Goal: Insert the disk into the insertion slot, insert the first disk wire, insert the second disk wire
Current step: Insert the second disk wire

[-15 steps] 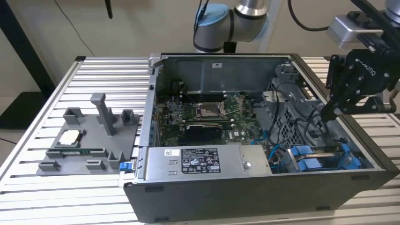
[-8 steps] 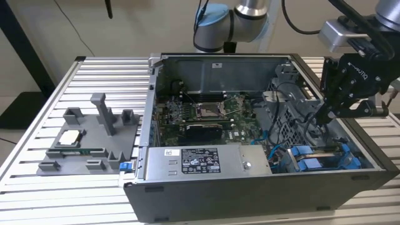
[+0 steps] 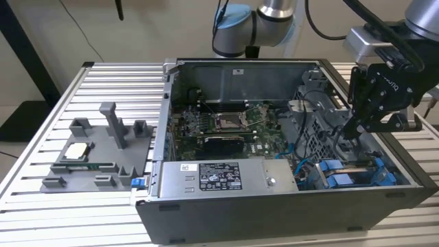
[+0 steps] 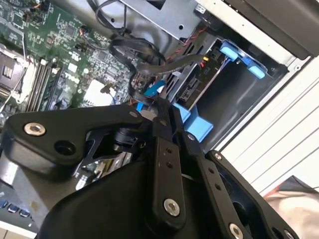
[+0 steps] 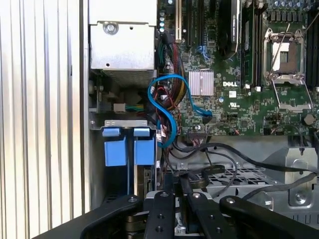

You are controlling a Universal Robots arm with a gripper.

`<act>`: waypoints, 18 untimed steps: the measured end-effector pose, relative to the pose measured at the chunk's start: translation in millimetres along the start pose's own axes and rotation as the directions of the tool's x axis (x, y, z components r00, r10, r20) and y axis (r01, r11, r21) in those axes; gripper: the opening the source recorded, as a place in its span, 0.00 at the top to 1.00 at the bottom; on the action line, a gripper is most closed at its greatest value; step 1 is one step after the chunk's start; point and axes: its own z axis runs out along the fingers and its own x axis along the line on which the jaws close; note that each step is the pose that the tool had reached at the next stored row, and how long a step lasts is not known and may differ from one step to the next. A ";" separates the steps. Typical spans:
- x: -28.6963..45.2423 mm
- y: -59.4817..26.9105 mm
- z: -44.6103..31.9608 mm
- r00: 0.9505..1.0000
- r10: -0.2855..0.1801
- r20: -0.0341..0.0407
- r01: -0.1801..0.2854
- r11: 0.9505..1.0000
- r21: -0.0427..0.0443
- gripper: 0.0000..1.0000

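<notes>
Exterior view is showing the gripper (image 3: 352,133) hanging inside the open computer case (image 3: 274,218) on the slatted bench (image 3: 103,77), well to the exterior view's right of the power-supply box (image 3: 219,177). Its jaws are sitting drawn together at the tips. In the second wrist view they are meeting among a black ribbon wire (image 4: 134,50) and a blue wire end (image 4: 153,89), but I cannot tell whether either is pinched between them.

The disk (image 3: 343,180) is sitting in its insertion slot just beside the power-supply box, on that same side. In the first wrist view its blue carrier tabs are showing right next to the box's end. A blue data cable (image 5: 167,117) is looping from the motherboard (image 5: 239,104) past the box.

By my judgement the disk is handling as a dense, rigid, shock-sensitive block. It is best taken by the carrier's plastic edges, not by the label face or connector end. The wires are behaving limp, so the hard plug is the place to hold.
</notes>
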 end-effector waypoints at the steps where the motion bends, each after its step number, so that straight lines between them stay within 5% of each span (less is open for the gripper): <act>1: 0.0 0.0 0.0 1.000 0.000 0.000 0.000 1.000 0.000 0.84; 6: 0.4 6.3 0.8 1.000 -0.001 0.000 0.001 1.000 0.006 0.84; 18: 11.7 19.7 5.4 1.000 -0.008 -0.003 0.008 0.995 0.098 0.84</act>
